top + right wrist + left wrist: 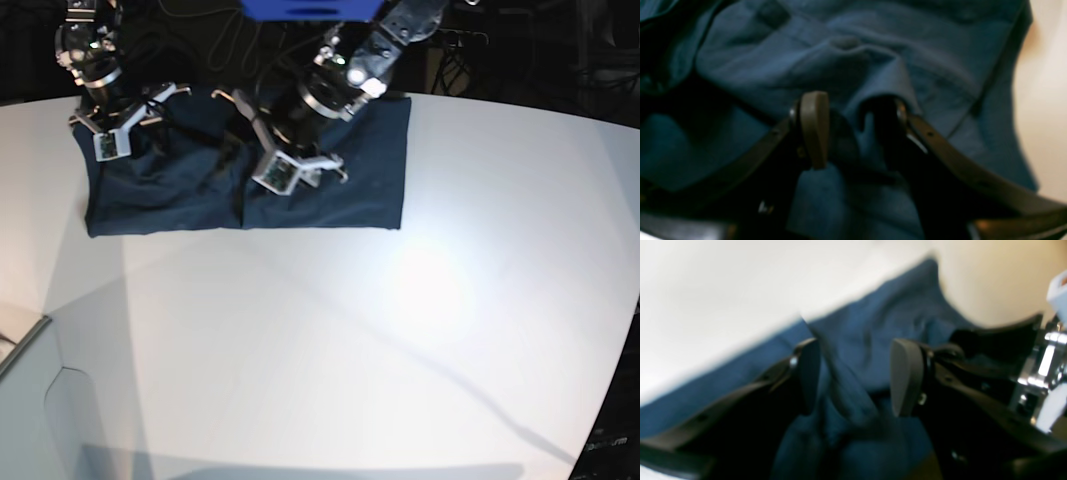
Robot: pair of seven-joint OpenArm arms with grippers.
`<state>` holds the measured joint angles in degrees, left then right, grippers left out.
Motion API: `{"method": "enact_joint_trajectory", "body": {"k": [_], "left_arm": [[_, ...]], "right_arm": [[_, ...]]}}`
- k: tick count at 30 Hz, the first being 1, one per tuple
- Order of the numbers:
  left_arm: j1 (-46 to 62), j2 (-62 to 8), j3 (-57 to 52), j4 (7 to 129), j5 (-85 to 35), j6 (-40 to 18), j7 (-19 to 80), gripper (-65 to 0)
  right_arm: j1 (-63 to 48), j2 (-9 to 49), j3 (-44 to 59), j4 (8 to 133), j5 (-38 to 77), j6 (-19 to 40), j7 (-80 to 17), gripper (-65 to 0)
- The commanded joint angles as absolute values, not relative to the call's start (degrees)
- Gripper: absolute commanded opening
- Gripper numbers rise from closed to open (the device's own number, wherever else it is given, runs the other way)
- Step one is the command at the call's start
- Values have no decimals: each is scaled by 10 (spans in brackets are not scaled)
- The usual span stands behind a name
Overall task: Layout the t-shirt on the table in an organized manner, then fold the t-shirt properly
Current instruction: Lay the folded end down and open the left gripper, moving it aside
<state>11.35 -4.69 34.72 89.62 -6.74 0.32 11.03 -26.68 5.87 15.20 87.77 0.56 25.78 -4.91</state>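
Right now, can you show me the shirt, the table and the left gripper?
shirt [372, 180]: base view, its flat right side.
table [330, 350]: base view, bare white top.
left gripper [855, 376]: left wrist view, midway between its pads.

No readable text in any view.
The t-shirt [330, 185] shows plain dark navy cloth with no print or label legible, and both wrist views are too blurred for lettering to come through. The table [330, 330] carries no markings, and the small light panels on the arms in the base view are too tiny to make out any characters.
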Motion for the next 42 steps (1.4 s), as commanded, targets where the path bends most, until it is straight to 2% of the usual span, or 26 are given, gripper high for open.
{"method": "enact_joint_trajectory", "body": {"k": [1, 4, 10, 15, 22, 27, 33, 38, 42], "left_arm": [[116, -58, 343, 921, -65, 6, 99, -325], [122, -90, 326, 947, -66, 6, 99, -325], [150, -109, 288, 937, -66, 2, 102, -325], [143, -97, 336, 879, -66, 1, 100, -325], [78, -66, 441, 809, -66, 1, 99, -325], [70, -71, 459, 832, -66, 1, 99, -325], [89, -117, 396, 890, -66, 1, 100, -325], [143, -162, 277, 945, -66, 1, 99, -325], [189, -171, 173, 970, -66, 1, 99, -325]], "right_arm": [[-268, 62, 155, 903, 13, 259, -32, -390], [-278, 61, 156, 938, 15, 259, -34, -388], [-291, 50, 171, 982, 15, 259, -34, -304], [-271, 18, 236, 983, 13, 259, -34, -248], [-255, 18, 277, 964, 13, 259, -49, -242], [-216, 35, 278, 905, 13, 259, -99, -243], [-176, 49, 278, 829, 13, 259, -100, -243], [-158, 71, 278, 772, 12, 256, -100, -243], [-145, 82, 278, 745, 12, 256, -100, -243]]}}
